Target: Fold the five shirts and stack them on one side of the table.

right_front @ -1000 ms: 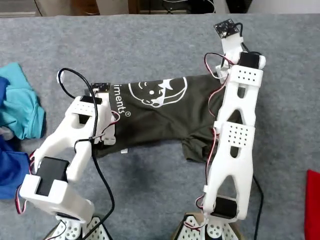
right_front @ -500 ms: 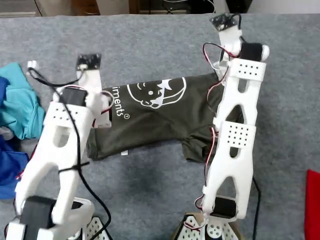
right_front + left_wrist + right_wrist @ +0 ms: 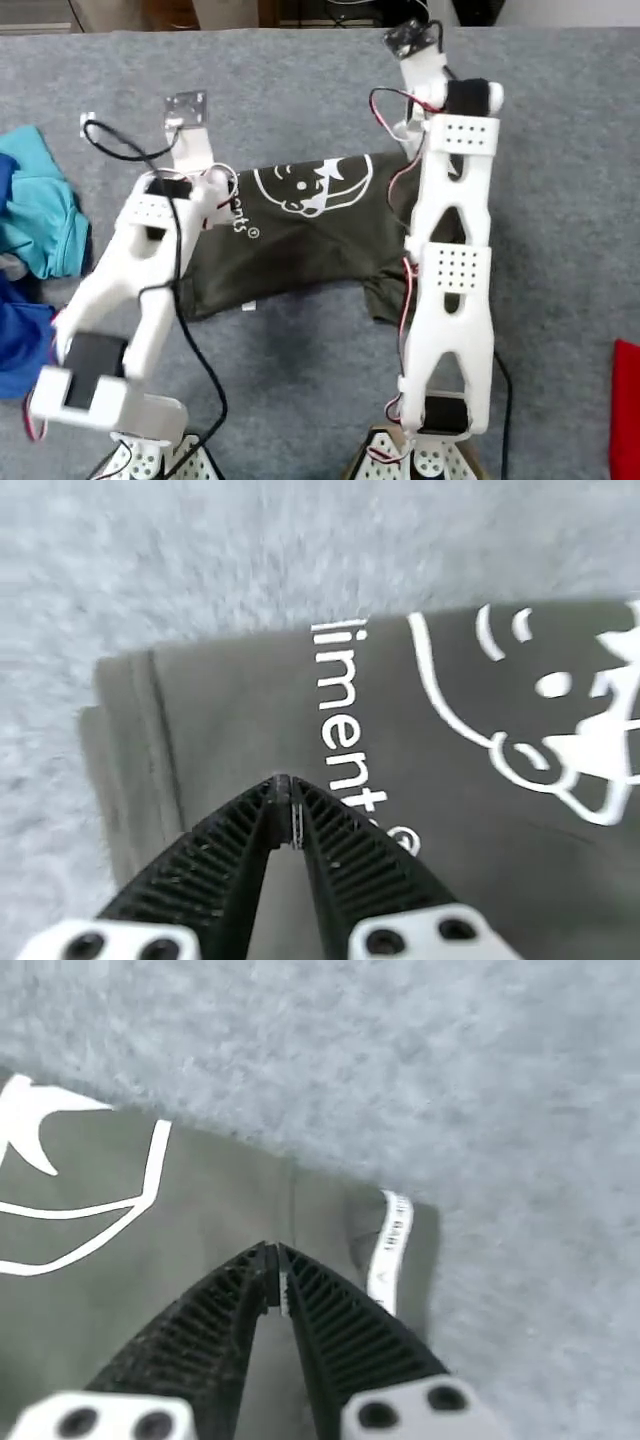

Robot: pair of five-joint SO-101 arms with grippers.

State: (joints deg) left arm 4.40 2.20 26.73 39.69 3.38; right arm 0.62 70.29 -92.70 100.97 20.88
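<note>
A dark olive shirt [image 3: 300, 240] with a white printed design lies partly folded in the middle of the grey table [image 3: 300, 80]. My left gripper [image 3: 282, 785] is shut, with its tips just over the shirt [image 3: 480, 820] near the white lettering, close to the folded left edge. In the high view the left gripper [image 3: 215, 192] sits under the left arm at that edge. My right gripper [image 3: 272, 1252] is shut too, above the shirt [image 3: 130, 1260] near its far right corner and a white label [image 3: 390, 1245]. In the high view the right gripper [image 3: 412, 150] is there.
A teal shirt [image 3: 40, 210] and a blue shirt [image 3: 20, 340] lie bunched at the table's left edge. A red shirt [image 3: 626, 410] shows at the right edge. Bare grey table lies beyond the olive shirt and to its right.
The left arm has swung up from the near left toward the far side, its gripper now over the shirt's left edge. The right arm has shifted slightly left.
</note>
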